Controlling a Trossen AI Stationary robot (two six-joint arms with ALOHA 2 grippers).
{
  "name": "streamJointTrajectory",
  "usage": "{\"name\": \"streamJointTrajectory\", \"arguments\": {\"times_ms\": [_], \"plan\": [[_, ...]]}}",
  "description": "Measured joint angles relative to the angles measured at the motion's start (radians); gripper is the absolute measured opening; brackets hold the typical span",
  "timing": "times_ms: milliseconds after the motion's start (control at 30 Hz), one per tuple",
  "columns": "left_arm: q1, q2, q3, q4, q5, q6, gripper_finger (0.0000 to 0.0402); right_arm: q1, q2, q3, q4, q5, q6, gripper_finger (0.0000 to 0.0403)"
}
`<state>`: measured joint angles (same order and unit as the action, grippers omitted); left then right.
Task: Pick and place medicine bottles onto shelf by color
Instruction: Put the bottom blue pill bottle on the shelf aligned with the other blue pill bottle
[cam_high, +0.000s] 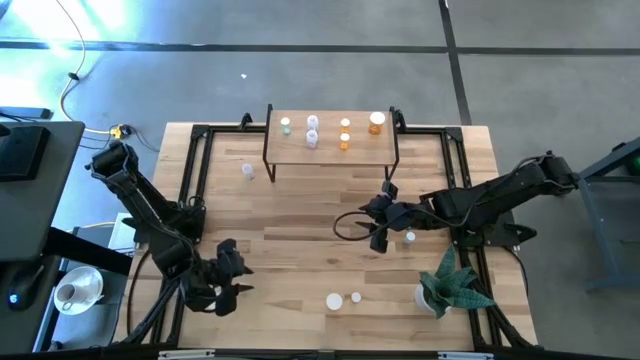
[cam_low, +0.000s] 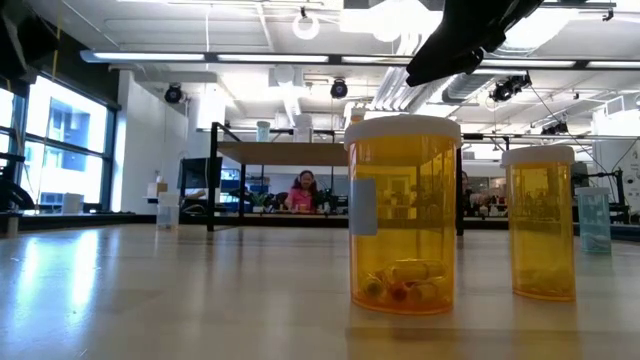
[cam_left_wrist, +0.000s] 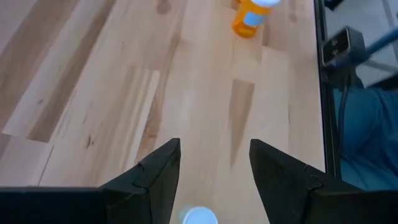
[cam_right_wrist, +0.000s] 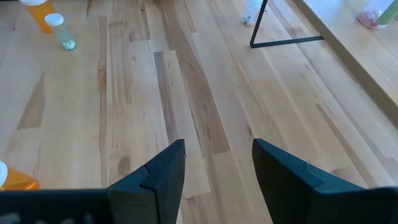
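Note:
The shelf (cam_high: 330, 150), a small light-wood platform on black legs, stands at the table's far middle. Several medicine bottles stand on it: a green one (cam_high: 286, 125), whitish ones (cam_high: 312, 137) and orange ones (cam_high: 376, 122). Two orange bottles (cam_high: 334, 300) (cam_low: 403, 215) stand near the front edge. A pale bottle (cam_high: 248, 170) stands left of the shelf and another (cam_high: 410, 237) beside my right gripper. My left gripper (cam_high: 238, 278) (cam_left_wrist: 214, 146) hangs open near the front left, with an orange bottle (cam_left_wrist: 252, 15) farther ahead and a white cap (cam_left_wrist: 199, 216) low between its fingers. My right gripper (cam_high: 380, 225) (cam_right_wrist: 217, 146) is open over bare wood.
A potted plant (cam_high: 450, 285) stands at the front right corner. A black frame (cam_high: 190, 180) runs along the table's sides. The shelf's black leg (cam_right_wrist: 286, 40) shows ahead of my right gripper. Bare wood lies in the table's middle. A person sits far off in the room (cam_low: 303, 190).

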<state>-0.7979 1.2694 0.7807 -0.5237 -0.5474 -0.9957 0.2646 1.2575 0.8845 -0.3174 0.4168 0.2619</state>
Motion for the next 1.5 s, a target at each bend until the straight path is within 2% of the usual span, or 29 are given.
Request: {"name": "streamJointTrajectory", "arguments": {"times_ms": [200, 400, 533, 1067, 1500], "plan": [[-0.001, 0.000, -0.001, -0.008, 0.020, 0.030, 0.0187, 0.000, 0.000, 0.000, -0.004, 0.000, 0.000, 0.0179], [-0.003, 0.001, -0.049, 0.004, 0.022, -0.001, 0.0227, 0.000, 0.000, 0.000, -0.012, 0.000, 0.000, 0.0179], [-0.004, 0.001, -0.083, 0.003, 0.071, -0.037, 0.0242, 0.000, 0.000, 0.000, -0.012, 0.000, 0.000, 0.0179], [-0.095, 0.002, -0.091, 0.019, 0.027, -0.049, 0.0227, 0.000, 0.000, 0.000, -0.014, 0.000, 0.000, 0.0179], [-0.095, 0.165, -0.091, 0.095, 0.075, -0.053, 0.0227, 0.000, 0.000, 0.000, -0.015, 0.000, 0.000, 0.0179]]}}
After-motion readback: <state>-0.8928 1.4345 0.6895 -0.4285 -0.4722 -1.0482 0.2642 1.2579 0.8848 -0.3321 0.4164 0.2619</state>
